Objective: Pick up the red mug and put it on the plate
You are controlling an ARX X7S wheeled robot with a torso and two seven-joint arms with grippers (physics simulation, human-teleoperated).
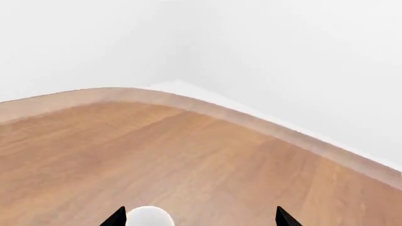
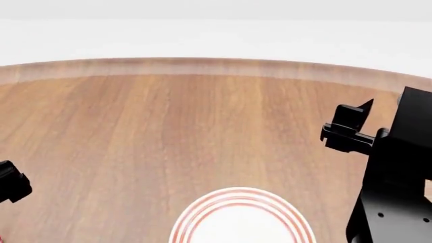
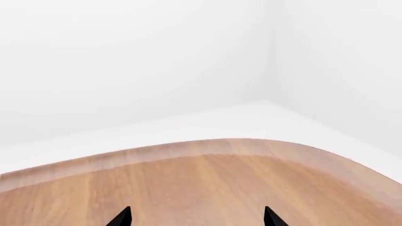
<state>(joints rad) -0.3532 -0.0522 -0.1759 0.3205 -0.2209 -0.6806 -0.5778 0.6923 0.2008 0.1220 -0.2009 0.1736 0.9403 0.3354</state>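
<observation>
The plate [image 2: 242, 218], white with red rings round its rim, lies on the wooden table at the near middle of the head view, cut off by the frame edge. The red mug does not show clearly in any view. A tiny red sliver sits at the head view's near left corner [image 2: 1, 238], too small to tell what it is. My left gripper [image 1: 201, 219] is open, with only its two black fingertips showing over the table. My right gripper [image 3: 197, 219] is open and empty above bare table.
A white rounded thing [image 1: 149, 217] sits just inside one left fingertip, with only its top showing. The round wooden table [image 2: 202, 126] ends in a curved far edge, with white floor and walls beyond. My right arm [image 2: 391, 177] stands right of the plate and my left arm [image 2: 10, 185] is at the left edge.
</observation>
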